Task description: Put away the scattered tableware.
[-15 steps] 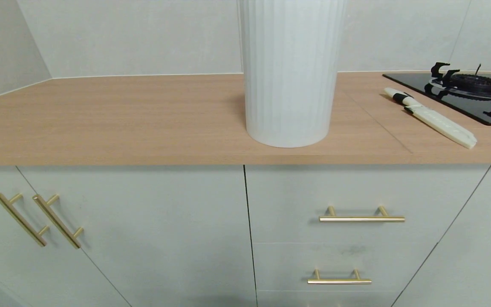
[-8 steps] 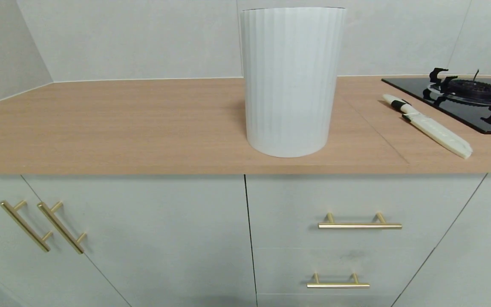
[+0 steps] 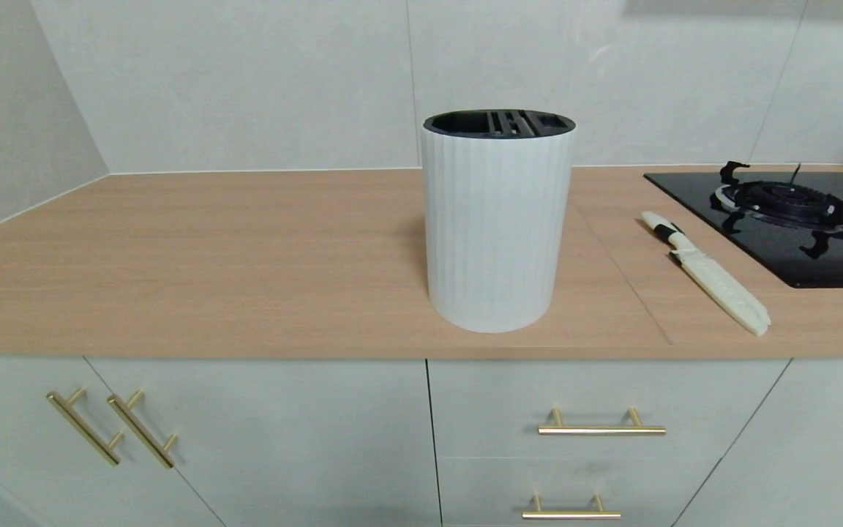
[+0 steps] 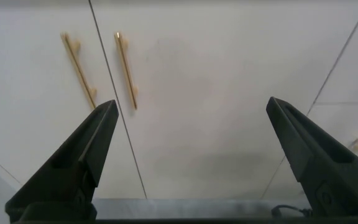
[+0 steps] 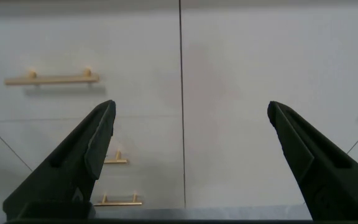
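Left gripper (image 4: 191, 102) spread wide, empty, faced at cabinet doors (image 4: 197, 74). Ribbed white holder (image 3: 495, 227) (slotted black top) stood on counter (image 3: 209, 256), middle, near front edge. Knife (image 3: 707, 274) laid right of it, apart, just beside hob (image 3: 780, 219). Right gripper (image 5: 191, 104) likewise spread, empty.

Kitchen. Wood countertop (image 3: 246, 256) against tiled wall (image 3: 246, 80); black gas hob (image 3: 780, 212) with burner grate set into it at right; pale cabinets (image 3: 260, 439) and drawers with brass bar handles (image 3: 601, 430) below; knife (image 3: 707, 274) and slotted knife holder (image 3: 496, 227) on top.
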